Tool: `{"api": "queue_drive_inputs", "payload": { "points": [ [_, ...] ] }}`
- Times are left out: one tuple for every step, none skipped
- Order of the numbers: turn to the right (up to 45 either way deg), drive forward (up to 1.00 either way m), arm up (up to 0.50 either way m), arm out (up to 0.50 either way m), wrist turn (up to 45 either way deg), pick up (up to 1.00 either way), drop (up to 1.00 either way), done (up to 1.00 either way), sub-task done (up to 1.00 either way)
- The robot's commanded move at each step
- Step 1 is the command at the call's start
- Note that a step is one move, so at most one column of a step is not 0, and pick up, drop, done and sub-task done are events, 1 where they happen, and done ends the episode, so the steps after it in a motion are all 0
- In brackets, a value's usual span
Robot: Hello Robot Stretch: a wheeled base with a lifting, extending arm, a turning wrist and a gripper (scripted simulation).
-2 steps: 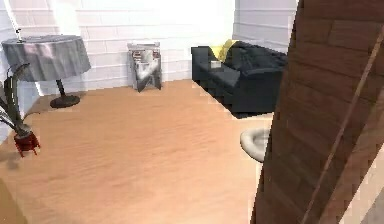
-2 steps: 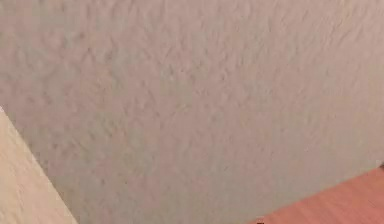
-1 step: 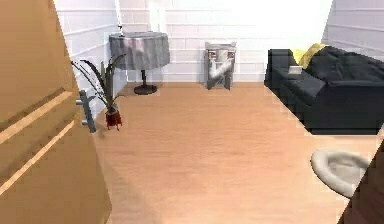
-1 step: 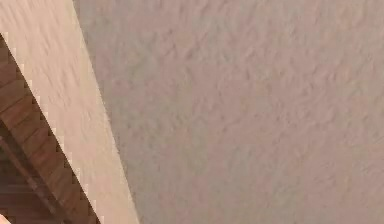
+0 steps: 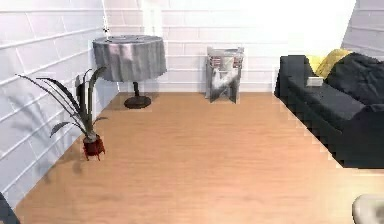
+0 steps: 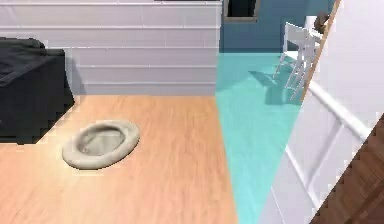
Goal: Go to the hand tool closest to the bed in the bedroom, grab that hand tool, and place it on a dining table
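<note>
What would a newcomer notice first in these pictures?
A round table draped in grey cloth stands at the forward view's upper left, a spiky potted plant nearby, a dark sofa at the right. In the arm side view, a round beige cushion lies on the wooden floor.

The forward view looks ahead and slightly down across the wood floor [image 5: 200,150] to a far white brick wall [image 5: 200,40]. The arm side view faces sideways over that same floor. Both catch the dark sofa [image 5: 330,100] and the round grey pad [image 6: 100,143].
</note>
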Motion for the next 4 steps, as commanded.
{"api": "queue_drive_inputs", "payload": {
  "points": [
    [45.0,0.00,0.00,0.00,0.0,0.00,0.00,0.00,0.00],
    [30.0,0.00,0.00,0.00,0.0,0.00,0.00,0.00,0.00],
    [0.0,0.75,0.00,0.00,0.0,0.00,0.00,0.00,0.00],
    [45.0,0.00,0.00,0.00,0.0,0.00,0.00,0.00,0.00]
  ]
}}
